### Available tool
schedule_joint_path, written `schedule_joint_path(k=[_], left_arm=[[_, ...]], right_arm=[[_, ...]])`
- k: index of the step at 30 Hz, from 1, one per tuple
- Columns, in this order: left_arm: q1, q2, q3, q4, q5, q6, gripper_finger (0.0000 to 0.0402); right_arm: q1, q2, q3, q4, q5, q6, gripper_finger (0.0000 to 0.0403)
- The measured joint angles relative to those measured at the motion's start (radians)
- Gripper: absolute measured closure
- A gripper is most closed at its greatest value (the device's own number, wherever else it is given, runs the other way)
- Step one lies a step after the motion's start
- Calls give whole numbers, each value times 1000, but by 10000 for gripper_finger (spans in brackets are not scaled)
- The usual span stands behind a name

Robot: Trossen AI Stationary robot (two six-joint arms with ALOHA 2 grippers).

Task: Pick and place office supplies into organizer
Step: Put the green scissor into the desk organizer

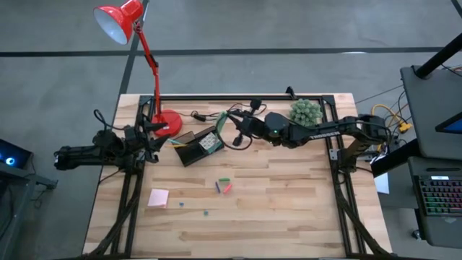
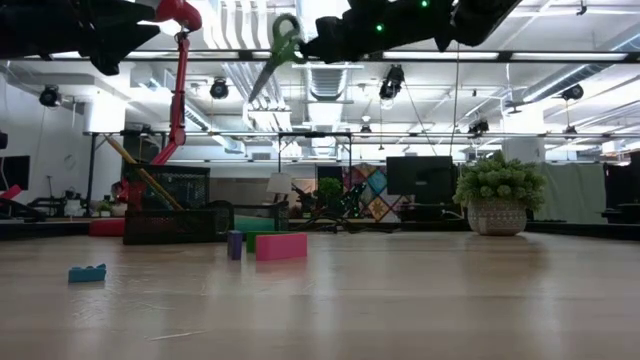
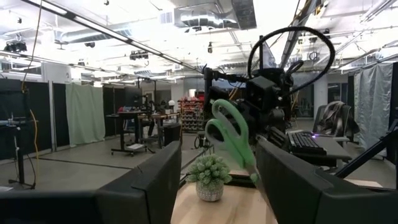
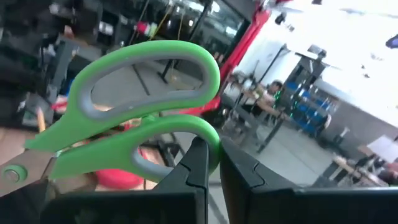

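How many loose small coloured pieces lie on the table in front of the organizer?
5, maybe more hidden: green piece, purple piece and red piece clustered mid-table; two blue pieces near the pink sticky-note pad.

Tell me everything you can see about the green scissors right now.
The scissors have two bright green plastic-looking handle loops lined in grey, and metal blades joined at a pivot screw. They are off the table, held in the air by the right tool, whose fingers are shut on the lower handle loop. In the low view the scissors hang tilted, handles up and blades pointing down toward the black organizer. Seen from above they sit over its edge. Nothing else touches them.
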Motion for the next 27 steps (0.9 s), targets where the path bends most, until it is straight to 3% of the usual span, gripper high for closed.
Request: schedule_joint_path(k=[5, 8, 13, 27], left_arm=[[0, 1, 0, 7, 0, 0, 206], [0, 2, 0, 15, 0, 0, 206], [0, 1, 0, 10, 0, 0, 206], [0, 0, 0, 6, 0, 1, 206]], right_arm=[[-19, 81, 16, 143, -50, -107, 390], [-28, 148, 65, 144, -57, -195, 390], [-48, 227, 161, 144, -123, -197, 390], [-48, 497, 479, 133, -156, -369, 390]])
